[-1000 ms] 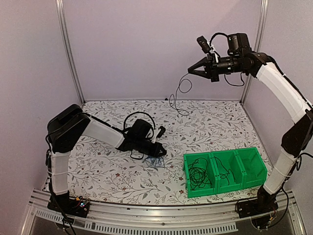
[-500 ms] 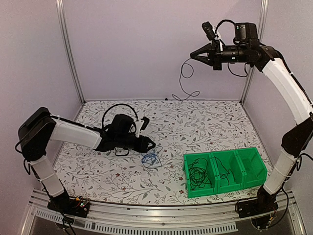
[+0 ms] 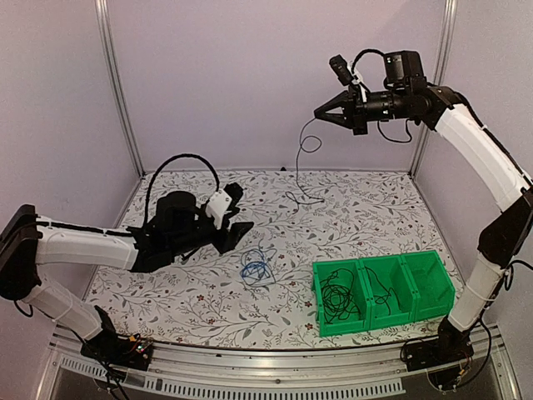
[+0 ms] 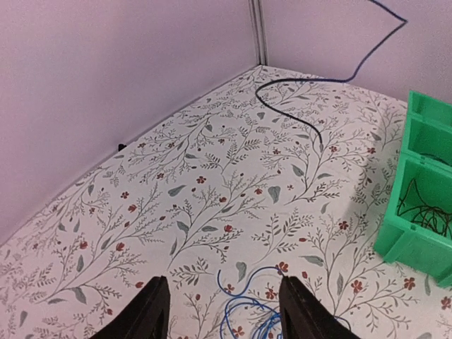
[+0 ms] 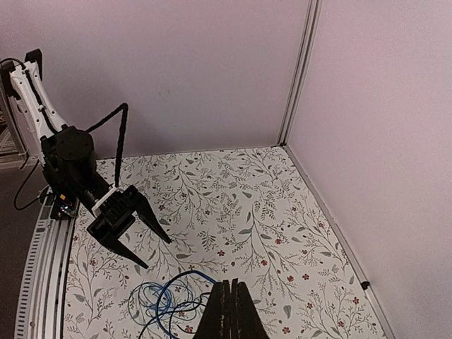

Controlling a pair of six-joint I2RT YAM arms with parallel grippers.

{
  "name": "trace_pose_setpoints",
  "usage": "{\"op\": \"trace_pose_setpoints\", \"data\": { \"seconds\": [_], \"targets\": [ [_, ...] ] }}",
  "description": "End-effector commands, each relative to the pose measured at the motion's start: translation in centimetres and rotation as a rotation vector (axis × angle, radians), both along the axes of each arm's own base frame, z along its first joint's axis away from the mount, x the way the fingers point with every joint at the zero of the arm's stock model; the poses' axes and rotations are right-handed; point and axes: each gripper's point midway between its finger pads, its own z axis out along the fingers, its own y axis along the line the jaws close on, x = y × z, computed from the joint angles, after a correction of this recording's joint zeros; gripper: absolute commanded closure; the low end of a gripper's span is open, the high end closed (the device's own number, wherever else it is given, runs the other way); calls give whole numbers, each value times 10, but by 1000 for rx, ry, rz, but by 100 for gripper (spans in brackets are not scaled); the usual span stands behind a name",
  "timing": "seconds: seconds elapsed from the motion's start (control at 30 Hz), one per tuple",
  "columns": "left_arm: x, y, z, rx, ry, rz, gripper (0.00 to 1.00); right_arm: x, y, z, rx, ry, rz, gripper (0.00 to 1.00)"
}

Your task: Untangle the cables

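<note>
A thin black cable (image 3: 301,154) hangs from my right gripper (image 3: 318,114), which is shut on its top end high above the back of the table. The cable's lower end hangs in the air above the table (image 4: 296,106). A blue cable (image 3: 256,268) lies coiled with a few black strands at mid-table (image 5: 159,304). My left gripper (image 3: 237,215) hovers just left of the coil, open and empty. In the left wrist view the blue loops (image 4: 247,314) lie between and below its fingertips (image 4: 223,282). The right wrist view shows closed fingertips (image 5: 229,284) and the held cable curving left and down from them.
A green three-part bin (image 3: 391,315) stands at the front right, with black cables (image 3: 336,298) coiled in its left compartment and some in the middle one. Its corner appears in the left wrist view (image 4: 409,247). Walls and metal posts (image 3: 117,92) close in the table.
My left gripper opened, let go of the blue coil and drew back to the left. The right gripper shifted slightly, still holding the swaying black cable.
</note>
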Motion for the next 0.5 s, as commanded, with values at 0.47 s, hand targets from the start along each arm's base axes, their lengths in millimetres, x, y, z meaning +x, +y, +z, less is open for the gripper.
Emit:
{"op": "trace_pose_setpoints", "data": {
  "seconds": [0.47],
  "targets": [
    [-16, -45, 32, 466, -612, -33, 43, -35, 35, -14, -16, 49, 102, 100]
  ]
}}
